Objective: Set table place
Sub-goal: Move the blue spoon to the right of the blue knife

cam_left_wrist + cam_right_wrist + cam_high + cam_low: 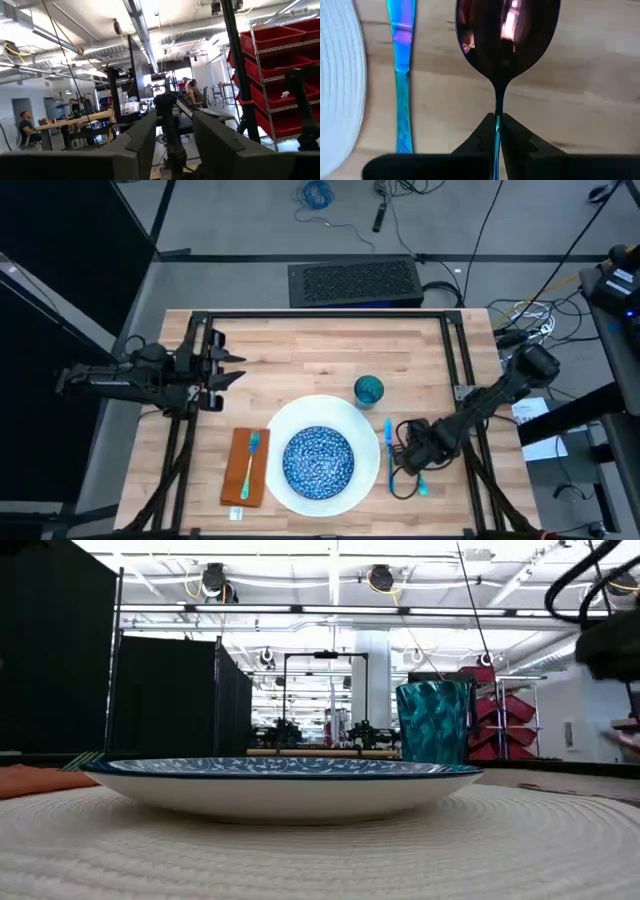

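The right hand (497, 131) pinches the spoon (506, 40) by its thin neck, at the plate's (290, 420) three o'clock beside the knife (402, 60) — a slip could knock it crooked. The left hand (222, 370), spread, waits at ten o'clock.

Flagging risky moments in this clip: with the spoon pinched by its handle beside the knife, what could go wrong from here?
The right end effector grips the spoon only on its thin handle, so it might twist or slip on release. The knife lies close beside it, so lowering could nudge it. The placemat's edge is near too. The left end effector waits apart.
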Motion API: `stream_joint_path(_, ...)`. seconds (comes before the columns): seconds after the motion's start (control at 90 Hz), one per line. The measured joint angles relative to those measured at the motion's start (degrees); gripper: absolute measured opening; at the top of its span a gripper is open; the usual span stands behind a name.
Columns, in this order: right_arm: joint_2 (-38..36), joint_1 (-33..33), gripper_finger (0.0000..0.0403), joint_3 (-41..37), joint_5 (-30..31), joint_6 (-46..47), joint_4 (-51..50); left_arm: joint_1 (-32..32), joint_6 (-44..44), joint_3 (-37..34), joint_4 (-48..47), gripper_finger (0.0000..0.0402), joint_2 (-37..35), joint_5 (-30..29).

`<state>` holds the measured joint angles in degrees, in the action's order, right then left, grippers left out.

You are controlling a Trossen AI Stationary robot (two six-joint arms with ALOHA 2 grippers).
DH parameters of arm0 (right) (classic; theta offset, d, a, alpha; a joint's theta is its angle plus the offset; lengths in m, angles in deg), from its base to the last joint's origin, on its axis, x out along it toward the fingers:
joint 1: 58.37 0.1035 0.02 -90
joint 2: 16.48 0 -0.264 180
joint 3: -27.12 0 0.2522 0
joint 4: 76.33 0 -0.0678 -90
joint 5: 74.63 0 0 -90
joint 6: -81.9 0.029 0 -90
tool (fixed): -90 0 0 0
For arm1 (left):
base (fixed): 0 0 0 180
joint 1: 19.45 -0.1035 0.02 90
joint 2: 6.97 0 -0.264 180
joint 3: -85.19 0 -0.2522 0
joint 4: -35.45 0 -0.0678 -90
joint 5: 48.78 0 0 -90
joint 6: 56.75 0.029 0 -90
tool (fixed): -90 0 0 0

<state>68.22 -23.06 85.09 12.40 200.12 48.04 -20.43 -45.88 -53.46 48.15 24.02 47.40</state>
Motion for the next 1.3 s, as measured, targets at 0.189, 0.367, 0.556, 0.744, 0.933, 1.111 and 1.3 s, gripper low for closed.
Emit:
stream_joint_path(0.189, 0.22, -1.23, 0.0000, -3.47, -0.13, 0.13, 4.77, -0.02, -0.04, 0.00, -0.02, 0.0116, -0.10, 1.15)
stream_joint_path(0.367, 0.15, -1.25, 0.0000, -4.18, -0.15, 1.23, 4.61, -0.02, -0.02, -0.01, -0.02, 0.0116, -0.12, 1.17)
stream_joint_path(0.556, 0.02, -1.27, 0.0013, -4.70, -0.17, 1.46, 4.70, -0.02, -0.02, 0.00, -0.04, 0.0116, -0.12, 1.15)
stream_joint_path(0.744, 0.03, -1.27, 0.0061, -4.75, 0.19, 1.16, 4.36, -0.01, -0.02, 0.00, -0.04, 0.0116, -0.12, 1.16)
stream_joint_path(0.933, 0.04, -1.27, 0.0113, -4.75, 0.42, 0.11, 4.29, -0.01, -0.02, 0.00, -0.04, 0.0116, -0.12, 1.16)
stream_joint_path(1.111, -1.94, -1.83, 0.0147, -5.21, 0.18, -2.26, 2.17, -0.01, -0.02, -0.01, -0.04, 0.0116, -0.12, 1.15)
stream_joint_path(1.3, -7.60, -3.98, 0.0167, -5.05, 1.45, -5.36, 0.77, -0.02, -0.02, -0.01, -0.04, 0.0116, -0.12, 1.15)
